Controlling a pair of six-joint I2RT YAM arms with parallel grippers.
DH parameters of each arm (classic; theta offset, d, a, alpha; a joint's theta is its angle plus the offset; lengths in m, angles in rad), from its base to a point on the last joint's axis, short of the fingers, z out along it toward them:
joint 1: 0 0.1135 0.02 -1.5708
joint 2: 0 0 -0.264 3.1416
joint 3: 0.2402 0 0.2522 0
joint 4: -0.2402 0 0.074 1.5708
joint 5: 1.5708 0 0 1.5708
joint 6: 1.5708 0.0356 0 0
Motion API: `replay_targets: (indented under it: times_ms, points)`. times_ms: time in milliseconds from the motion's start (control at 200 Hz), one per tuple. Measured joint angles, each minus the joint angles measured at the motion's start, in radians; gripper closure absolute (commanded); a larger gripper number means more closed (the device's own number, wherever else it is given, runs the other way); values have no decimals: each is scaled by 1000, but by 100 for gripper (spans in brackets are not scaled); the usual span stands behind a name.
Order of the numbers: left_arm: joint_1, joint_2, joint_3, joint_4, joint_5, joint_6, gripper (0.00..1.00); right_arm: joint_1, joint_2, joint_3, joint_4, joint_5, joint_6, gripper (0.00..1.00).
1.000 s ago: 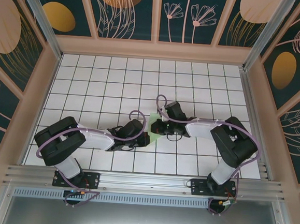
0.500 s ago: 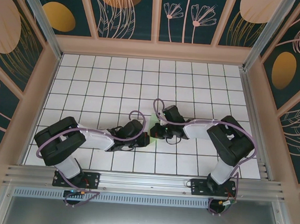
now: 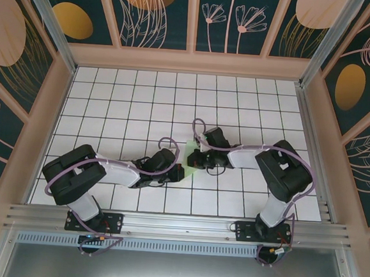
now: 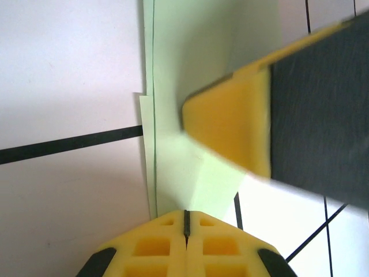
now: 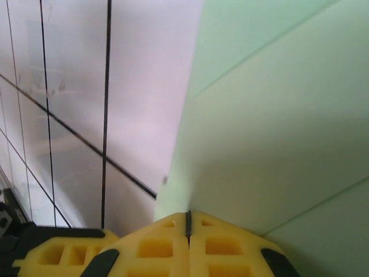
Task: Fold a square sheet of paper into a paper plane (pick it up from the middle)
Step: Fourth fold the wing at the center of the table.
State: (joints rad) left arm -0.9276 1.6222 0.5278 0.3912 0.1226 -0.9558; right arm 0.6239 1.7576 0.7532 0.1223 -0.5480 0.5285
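The square sheet of paper (image 3: 191,170) lies folded and creased on the white grid table, between the two arms. It is pale mint green with layered edges (image 4: 173,63). My left gripper (image 4: 185,214) is shut, its yellow tips resting on the near end of the paper. My right gripper (image 5: 187,214) is shut too, tips down on the green paper (image 5: 277,115) at a crease. In the left wrist view, the right gripper's yellow fingers (image 4: 230,133) press the paper just ahead of my left tips. From above, the left gripper (image 3: 180,172) and right gripper (image 3: 192,158) almost meet over the sheet.
The white tiled table (image 3: 143,103) is walled in by a wooden frame (image 3: 191,62) with patterned panels. An aluminium rail (image 3: 178,226) runs along the near edge by the arm bases. Part of the left gripper's yellow finger (image 5: 63,254) sits at the bottom left of the right wrist view.
The right arm's wrist shifted slightly nearer and back again over the paper, with its elbow drawing in. The left arm stayed put. Both grippers remained shut.
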Motion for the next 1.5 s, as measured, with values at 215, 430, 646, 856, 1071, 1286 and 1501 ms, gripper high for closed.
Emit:
replay_targets:
  times_ms: [215, 430, 646, 856, 1071, 1286, 1501]
  points:
    - [2, 2, -31, 60, 5, 0, 100, -148, 66, 54, 7, -85, -9, 100]
    - [3, 2, -32, 65, 7, 0, 100, -257, 110, 121, 1, -67, -26, 100]
    - [3, 2, 0, 14, 7, 11, 100, -341, 106, 174, -21, 60, -54, 100]
    - [0, 5, 136, -142, -27, 49, 62, -338, -75, 111, -45, 80, -29, 71]
    - [6, -74, 242, -186, -150, 66, 16, -313, -310, -50, -42, 76, 69, 45]
    - [77, -170, 232, -187, -233, 68, 1, -197, -331, -103, -39, 100, 181, 39]
    - [179, -235, 162, -220, -264, 80, 2, -100, -208, -91, 3, 148, 293, 42]
